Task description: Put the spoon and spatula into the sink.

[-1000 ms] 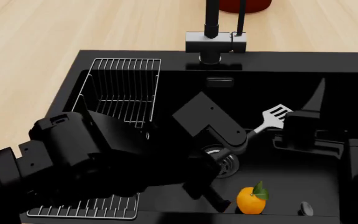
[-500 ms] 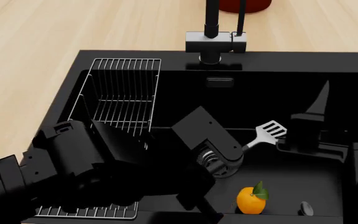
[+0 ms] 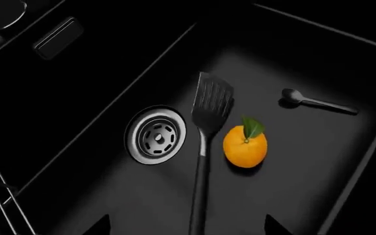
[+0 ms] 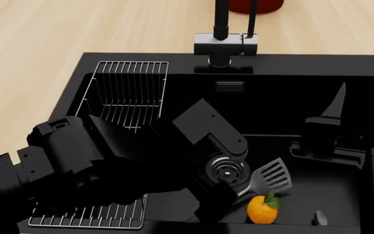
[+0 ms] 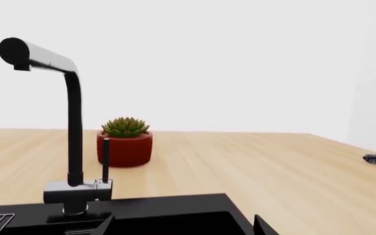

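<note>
Reaching low over the sink (image 4: pixel 96 63) | left claw (image 3: pixel 186 226) splayed above spatula (image 3: pixel 209 122) | right claw state unclear

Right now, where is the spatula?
The spatula is in the sink, between the round drain and the orange fruit; in the head view its slotted head is just above the fruit.

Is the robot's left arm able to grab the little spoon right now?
Probably yes. The spoon lies bare on the sink floor, nothing over it, with the orange and spatula off to one side. The left tool hangs above, fingers spread.
</note>
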`<state>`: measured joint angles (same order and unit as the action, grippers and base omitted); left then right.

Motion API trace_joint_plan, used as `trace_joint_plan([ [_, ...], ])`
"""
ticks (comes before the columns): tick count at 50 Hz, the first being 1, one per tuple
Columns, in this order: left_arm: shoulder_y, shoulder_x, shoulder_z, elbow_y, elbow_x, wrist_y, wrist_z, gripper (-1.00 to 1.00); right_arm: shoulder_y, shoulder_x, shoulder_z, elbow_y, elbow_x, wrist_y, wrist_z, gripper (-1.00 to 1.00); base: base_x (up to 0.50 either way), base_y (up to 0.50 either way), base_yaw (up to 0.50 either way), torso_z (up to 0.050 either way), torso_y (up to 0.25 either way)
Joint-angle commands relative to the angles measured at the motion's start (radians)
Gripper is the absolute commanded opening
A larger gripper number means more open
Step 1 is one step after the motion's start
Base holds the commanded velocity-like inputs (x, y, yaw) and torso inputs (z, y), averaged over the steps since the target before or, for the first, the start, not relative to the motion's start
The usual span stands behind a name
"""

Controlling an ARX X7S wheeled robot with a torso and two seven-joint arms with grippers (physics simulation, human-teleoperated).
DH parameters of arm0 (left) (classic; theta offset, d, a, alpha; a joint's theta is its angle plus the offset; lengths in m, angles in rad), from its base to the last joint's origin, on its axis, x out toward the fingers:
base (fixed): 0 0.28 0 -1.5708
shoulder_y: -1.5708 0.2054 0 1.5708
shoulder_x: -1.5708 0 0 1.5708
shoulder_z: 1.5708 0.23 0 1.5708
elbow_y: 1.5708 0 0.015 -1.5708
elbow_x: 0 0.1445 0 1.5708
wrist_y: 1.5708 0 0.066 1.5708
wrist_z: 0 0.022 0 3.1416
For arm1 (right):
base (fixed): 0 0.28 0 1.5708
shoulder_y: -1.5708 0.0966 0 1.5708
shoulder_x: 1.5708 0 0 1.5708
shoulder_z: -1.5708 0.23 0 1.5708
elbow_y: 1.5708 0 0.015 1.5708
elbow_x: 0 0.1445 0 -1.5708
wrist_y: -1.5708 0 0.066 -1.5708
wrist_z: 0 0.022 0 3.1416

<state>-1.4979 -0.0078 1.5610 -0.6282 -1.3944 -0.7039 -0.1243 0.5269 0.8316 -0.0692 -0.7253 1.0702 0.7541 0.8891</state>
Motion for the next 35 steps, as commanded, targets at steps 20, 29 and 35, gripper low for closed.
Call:
trace_joint_plan([
  [20, -0.173, -0.051, -0.031, 0.077, -0.128, 0.047, -0.013, 1.00, 0.014, 0.002, -0.005, -0.003, 0.004, 0.000, 0.001, 1.00, 0.00, 0.00, 0.00, 0.000, 0.000],
  [29, -0.253, -0.191, -0.061, 0.296, -0.145, 0.021, -0.109, 1.00, 0.005, 0.001, -0.003, -0.003, -0.002, -0.011, -0.006, 1.00, 0.00, 0.00, 0.00, 0.000, 0.000],
  [35, -0.291, -0.321, -0.136, 0.442, -0.193, 0.047, -0.159, 1.00, -0.005, 0.002, 0.001, -0.002, -0.008, -0.020, -0.012, 1.00, 0.00, 0.00, 0.00, 0.000, 0.000],
])
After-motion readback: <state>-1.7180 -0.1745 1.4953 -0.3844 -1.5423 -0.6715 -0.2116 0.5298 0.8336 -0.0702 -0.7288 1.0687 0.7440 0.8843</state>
